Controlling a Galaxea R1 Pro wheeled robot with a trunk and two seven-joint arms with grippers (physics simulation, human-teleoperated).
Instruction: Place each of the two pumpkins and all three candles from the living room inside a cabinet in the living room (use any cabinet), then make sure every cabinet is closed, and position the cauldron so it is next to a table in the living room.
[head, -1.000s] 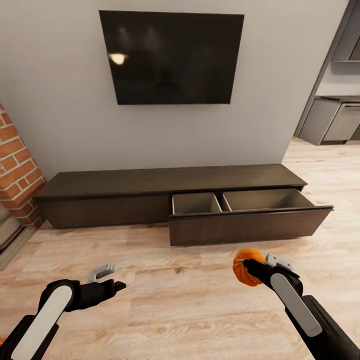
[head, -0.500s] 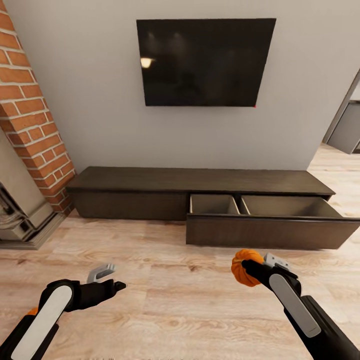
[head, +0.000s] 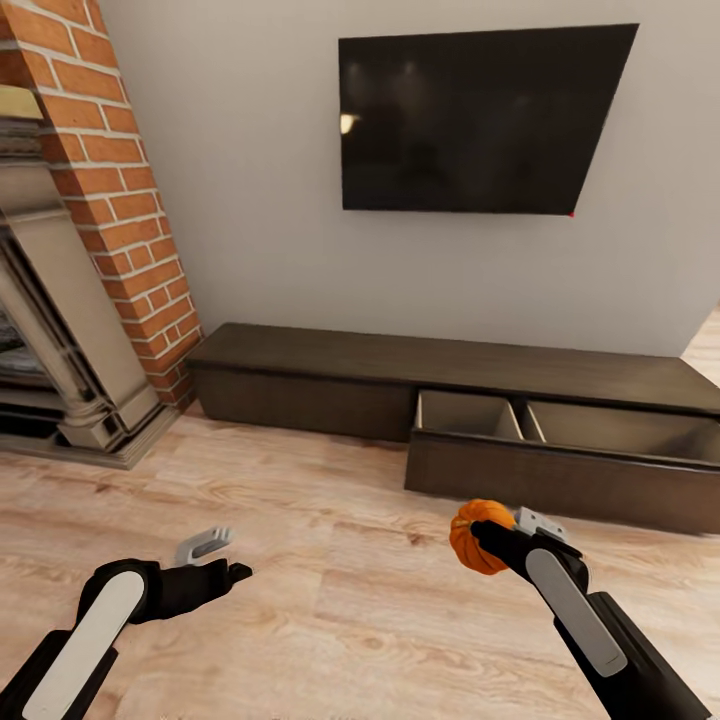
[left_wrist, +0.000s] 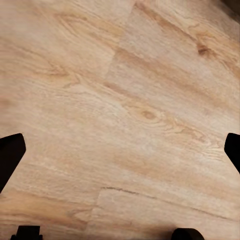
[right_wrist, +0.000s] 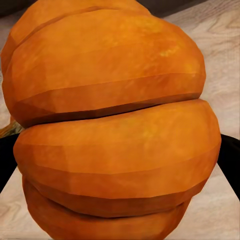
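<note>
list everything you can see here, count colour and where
pumpkin: one, orange, held in the right gripper over the floor
cabinet: one, dark brown, long and low against the wall, one drawer pulled open with two pale compartments
tv: one, black, on the wall above the cabinet
fireplace: one, red brick with grey surround, at far left
floor: light wood planks
left gripper: black, jaws open, empty
right gripper: black, jaws shut on the pumpkin

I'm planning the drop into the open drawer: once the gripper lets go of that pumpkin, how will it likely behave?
The pumpkin looks round and ribbed, so it would probably roll a little before settling. It seems rigid: its ribs show no denting in the right gripper. The drawer has walls, likely enough to stop it.
</note>
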